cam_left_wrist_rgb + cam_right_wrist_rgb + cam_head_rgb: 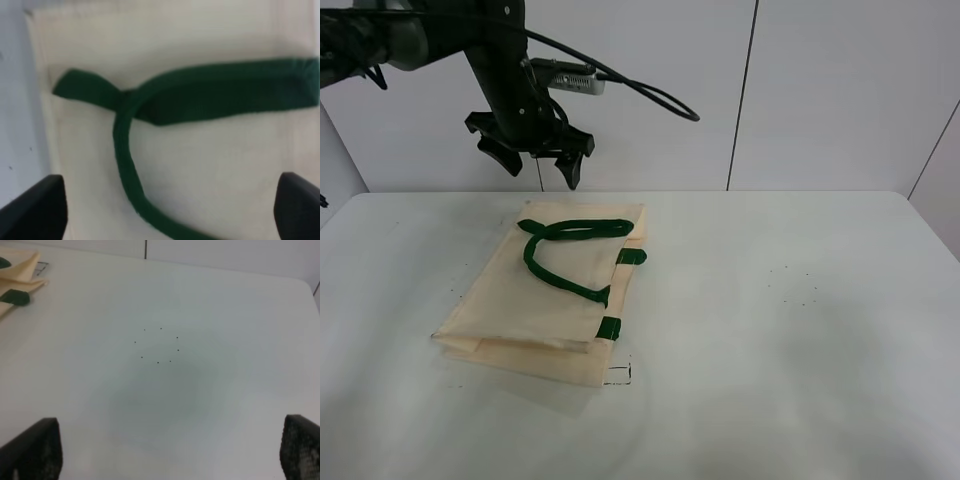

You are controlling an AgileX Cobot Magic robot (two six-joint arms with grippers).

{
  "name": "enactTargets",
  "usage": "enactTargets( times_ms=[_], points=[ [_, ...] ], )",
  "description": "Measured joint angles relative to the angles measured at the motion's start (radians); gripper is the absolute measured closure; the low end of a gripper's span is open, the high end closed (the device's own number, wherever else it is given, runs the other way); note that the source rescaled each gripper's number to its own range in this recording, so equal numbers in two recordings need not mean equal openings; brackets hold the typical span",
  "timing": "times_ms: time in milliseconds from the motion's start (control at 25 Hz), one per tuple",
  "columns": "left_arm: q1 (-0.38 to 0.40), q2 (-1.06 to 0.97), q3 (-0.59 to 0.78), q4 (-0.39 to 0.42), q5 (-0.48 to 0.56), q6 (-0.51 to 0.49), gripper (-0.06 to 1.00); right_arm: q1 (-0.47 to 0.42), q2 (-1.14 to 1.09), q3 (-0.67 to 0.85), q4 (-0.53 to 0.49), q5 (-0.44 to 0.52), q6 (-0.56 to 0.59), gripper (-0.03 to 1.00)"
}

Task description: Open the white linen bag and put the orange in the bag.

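The white linen bag lies flat and closed on the table at centre-left, its dark green handle looped on top. My left gripper hangs open and empty in the air above the bag's far end. In the left wrist view the bag's cloth and the handle lie below the open left gripper. My right gripper is open and empty over bare table, and a corner of the bag shows at the edge of its view. The orange is out of view.
The white table reaches to a white panelled wall behind. A small black square mark sits by the bag's near corner. A ring of tiny dots marks the table under the right gripper.
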Motion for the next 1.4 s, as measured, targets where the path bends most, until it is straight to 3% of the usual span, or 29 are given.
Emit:
enactTargets(
  times_ms=[200, 560, 800, 1120, 1400],
  points=[
    [0.037, 0.001, -0.002, -0.005, 0.014, 0.000, -0.05, 0.000, 0.000, 0.000, 0.000, 0.000, 0.000, -0.03],
    [0.281, 0.001, -0.002, -0.027, 0.038, 0.000, -0.05, 0.000, 0.000, 0.000, 0.000, 0.000, 0.000, -0.03],
    [0.314, -0.040, 0.047, -0.040, 0.038, 0.000, -0.05, 0.000, 0.000, 0.000, 0.000, 0.000, 0.000, -0.03],
    [0.314, -0.295, 0.335, -0.051, 0.037, 0.000, -0.05, 0.000, 0.000, 0.000, 0.000, 0.000, 0.000, -0.03],
    [0.314, -0.621, 0.691, -0.051, 0.037, 0.000, -0.05, 0.000, 0.000, 0.000, 0.000, 0.000, 0.000, -0.03]
  ],
)
